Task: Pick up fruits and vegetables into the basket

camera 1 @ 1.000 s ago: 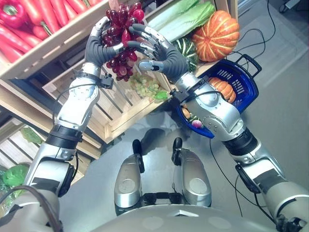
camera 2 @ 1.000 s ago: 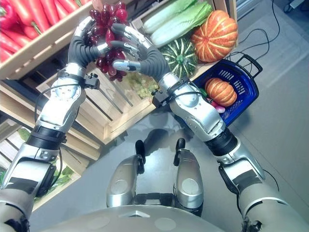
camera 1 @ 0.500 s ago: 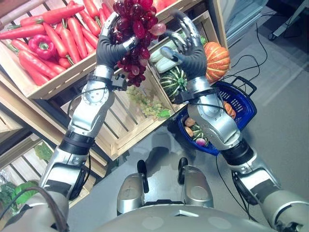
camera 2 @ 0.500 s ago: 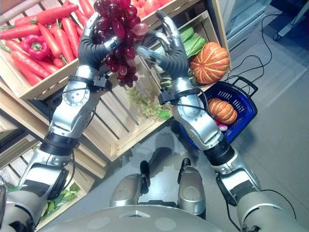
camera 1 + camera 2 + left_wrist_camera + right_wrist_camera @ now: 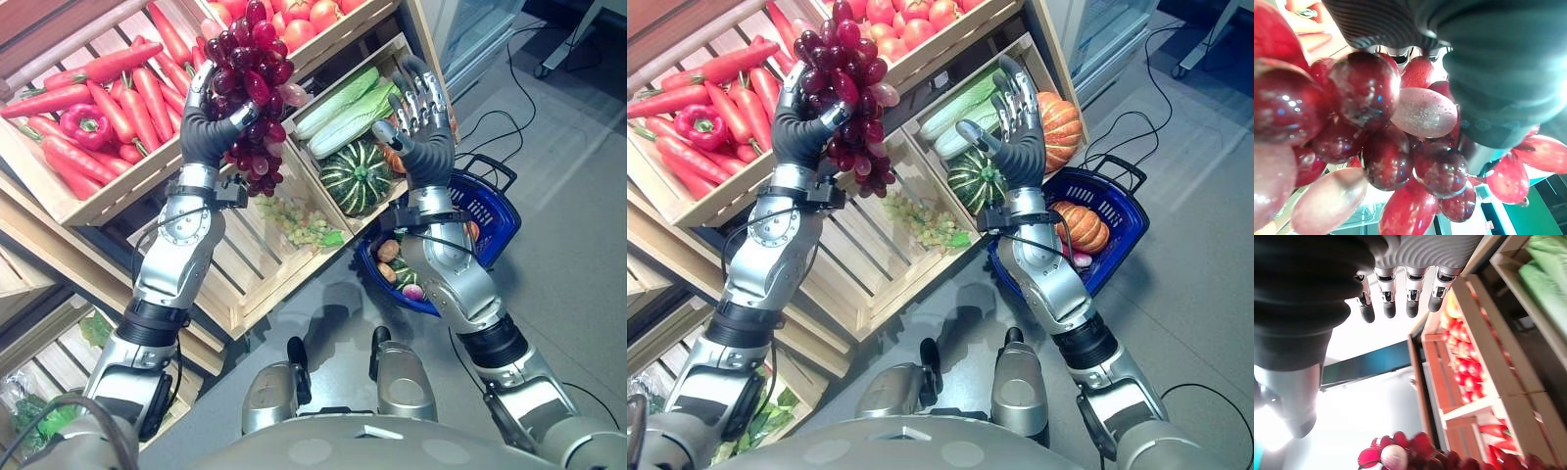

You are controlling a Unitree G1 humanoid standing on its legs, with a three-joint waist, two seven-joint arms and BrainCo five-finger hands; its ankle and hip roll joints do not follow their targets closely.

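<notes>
The wooden shelves (image 5: 245, 250) stand ahead and to the robot's left, their crates stacked in tiers: carrots (image 5: 118, 93) and a red pepper (image 5: 83, 122) in the upper crate, tomatoes (image 5: 299, 24) beyond them, then cabbage (image 5: 348, 108), a striped green squash (image 5: 358, 176) and an orange pumpkin (image 5: 1058, 127) in the crate below, with green grapes (image 5: 299, 223) lying in the one beside it. The blue basket (image 5: 495, 211) sits on the floor down to the robot's right, beside the foot of the shelves, already holding a small pumpkin (image 5: 1078, 225) and a few other vegetables. The red grapes (image 5: 250, 88) are held high in front of the carrot crate, well apart from the basket, which lies lower and off to the right of them, with the right arm standing between the two. The bunch hangs with its long axis roughly up and down, trailing below the grip. The left hand (image 5: 211, 127) has its fingers curled round the upper part of the bunch, and its wrist view shows the grapes pressed close against the palm. The right hand (image 5: 423, 122) is raised beside the bunch but clear of it, fingers straight and spread, holding nothing. The carry probably has to go down and rightward, either by the left arm alone or with a handover to the nearer right hand.
</notes>
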